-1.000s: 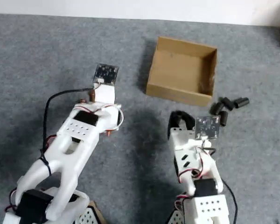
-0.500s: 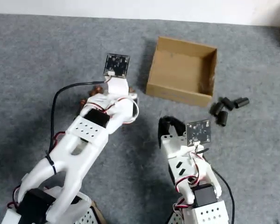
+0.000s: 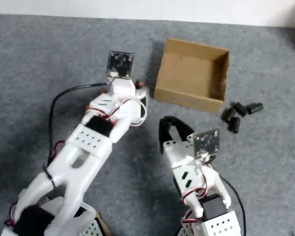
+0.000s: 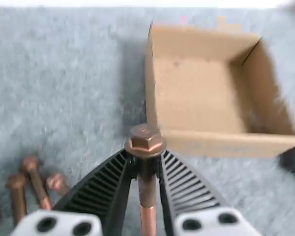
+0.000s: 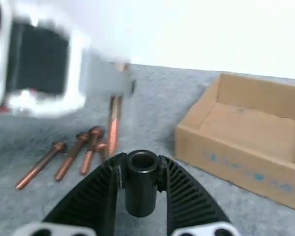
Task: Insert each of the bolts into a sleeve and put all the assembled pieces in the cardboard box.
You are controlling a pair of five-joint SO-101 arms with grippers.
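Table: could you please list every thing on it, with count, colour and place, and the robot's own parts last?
cardboard box: one, brown, open-topped, far side of the table
loose sleeves: at least four, black, on the carpet beside the box
loose bolts: about four, copper, together on the carpet
carpet: one, grey, covering the table
left gripper: one, black, shut on a copper bolt
right gripper: one, black, shut on a black sleeve

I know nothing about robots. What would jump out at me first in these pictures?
The left claw is clamped on a copper bolt and the right claw on a black sleeve, both near an open cardboard box. A cluster of loose sleeves lies to the box's right, and spare bolts lie by the left arm.
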